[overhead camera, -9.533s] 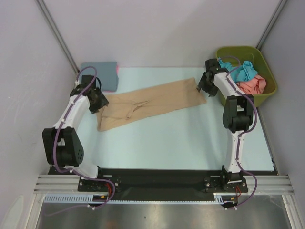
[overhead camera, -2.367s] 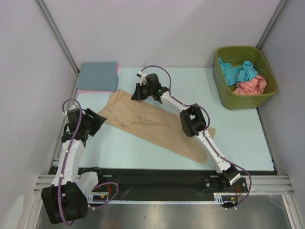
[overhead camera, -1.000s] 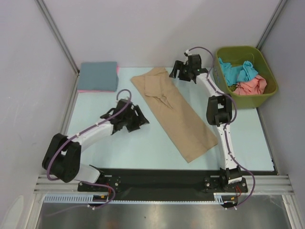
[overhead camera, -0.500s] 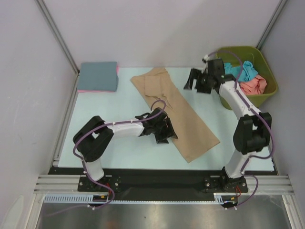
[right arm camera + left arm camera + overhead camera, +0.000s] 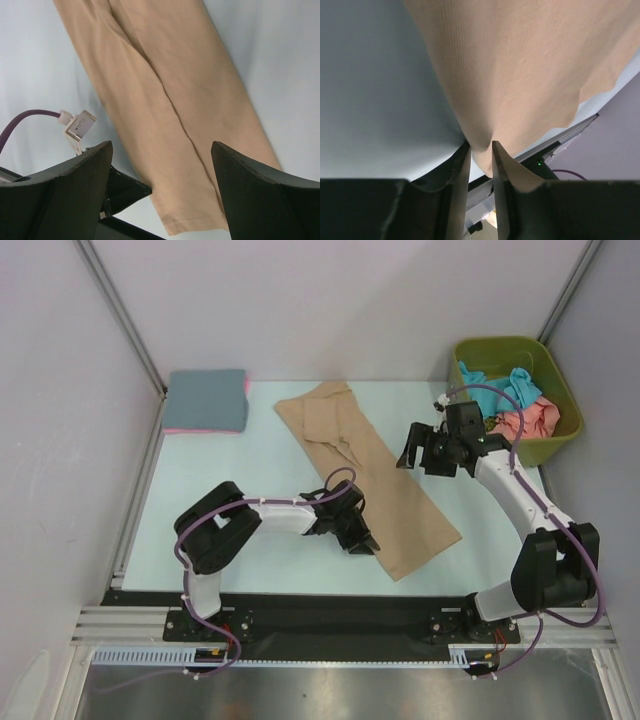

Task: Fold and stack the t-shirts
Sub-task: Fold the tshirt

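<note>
Top external: looked steeply down from above and behind the arm bases, far enough off to hold the whole surface (image 5: 250, 490); the tan t-shirt (image 5: 365, 475) lay mid-view, the olive bin (image 5: 497, 341) off to the shirt's far right.
Left wrist: sat very near the shirt's edge, facing along the left claw (image 5: 481, 155), whose fingers were closing on the cloth; the shirt filled the upper right of the view.
Right wrist: hung higher above the shirt, facing down between the widely parted fingers of the right claw (image 5: 161, 150), so most of the shirt's length showed.
Shared: all three held the tan t-shirt; the right wrist view also caught a purple cable (image 5: 25, 122) beside the shirt's edge.
</note>
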